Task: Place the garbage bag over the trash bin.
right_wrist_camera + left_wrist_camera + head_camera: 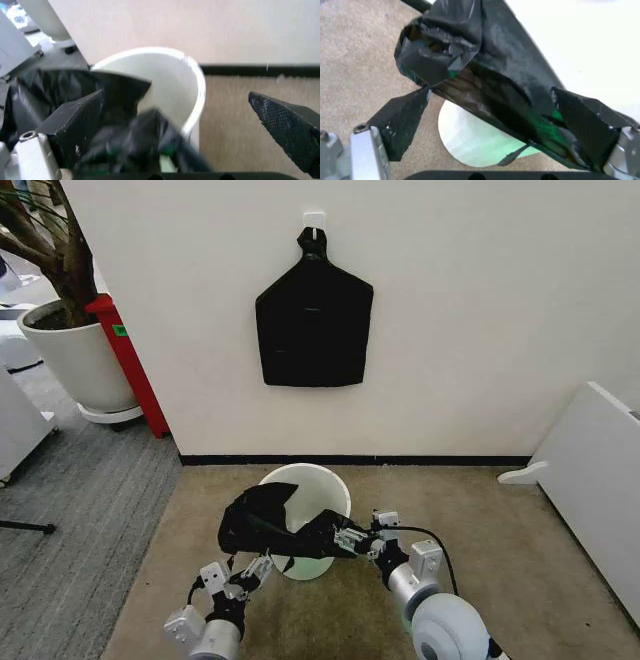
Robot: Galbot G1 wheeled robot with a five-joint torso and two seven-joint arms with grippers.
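Note:
The trash bin [322, 483] is a small white bucket standing on the tan carpet near the wall. The garbage bag [262, 522], black and crinkled, hangs over the bin's left and front rim, bunched rather than spread. My left gripper [252, 570] is just in front of the bin below the bag. In the left wrist view its fingers [402, 120] stand wide apart with the garbage bag [485, 75] stretched across them over the trash bin [470, 144]. My right gripper [350, 540] is open at the bag's right end; the garbage bag [65, 86] lies by one finger beside the trash bin [172, 78].
A flat black bundle [313, 325] hangs from a wall hook above the bin. A large white plant pot [78, 365] and a red post [130, 365] stand at the left. A white panel [590, 475] leans at the right. Grey carpet lies to the left.

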